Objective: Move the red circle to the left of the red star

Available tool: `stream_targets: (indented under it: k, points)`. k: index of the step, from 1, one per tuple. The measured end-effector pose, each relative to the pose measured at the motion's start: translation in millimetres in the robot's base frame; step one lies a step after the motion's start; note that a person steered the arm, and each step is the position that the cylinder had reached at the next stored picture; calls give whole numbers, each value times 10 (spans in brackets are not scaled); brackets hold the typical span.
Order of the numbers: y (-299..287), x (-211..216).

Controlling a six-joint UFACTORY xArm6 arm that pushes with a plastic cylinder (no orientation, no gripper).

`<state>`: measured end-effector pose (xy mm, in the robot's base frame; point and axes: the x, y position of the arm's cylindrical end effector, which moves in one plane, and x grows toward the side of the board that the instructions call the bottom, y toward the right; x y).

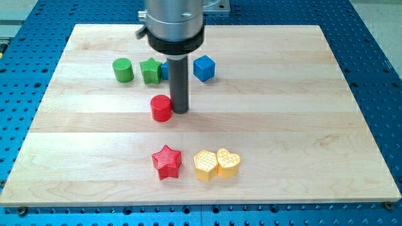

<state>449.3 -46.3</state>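
My tip (180, 111) on board, bare rod, grips nothing. Red circle (161, 108) touching tip on view's left. Red star (166, 162) below tip, toward view's bottom. Judgement: circle needs pushing down-left, past star's left side.

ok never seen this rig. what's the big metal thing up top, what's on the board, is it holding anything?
The metal cylinder at the view's top is the end of a robot arm. It has no gripper, only a straight dark rod; my tip slides on the wooden board and pushes blocks. Nothing is held. There is one camera, looking down at the board at a slant.

My tip sits just right of the red circle, apparently touching. Above are a green cylinder, a green star, a blue cube and another blue block half hidden by the rod. Below are the red star, a yellow hexagon-like block and a yellow heart.
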Motion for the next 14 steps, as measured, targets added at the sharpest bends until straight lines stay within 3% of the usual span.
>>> stream_targets:
  k: [1, 4, 5, 6, 7, 11, 14]
  points:
    - [-311, 0]
    - [-257, -51]
    - [-396, -271]
    - [-682, 41]
    - [-782, 666]
    - [-529, 577]
    - [-652, 723]
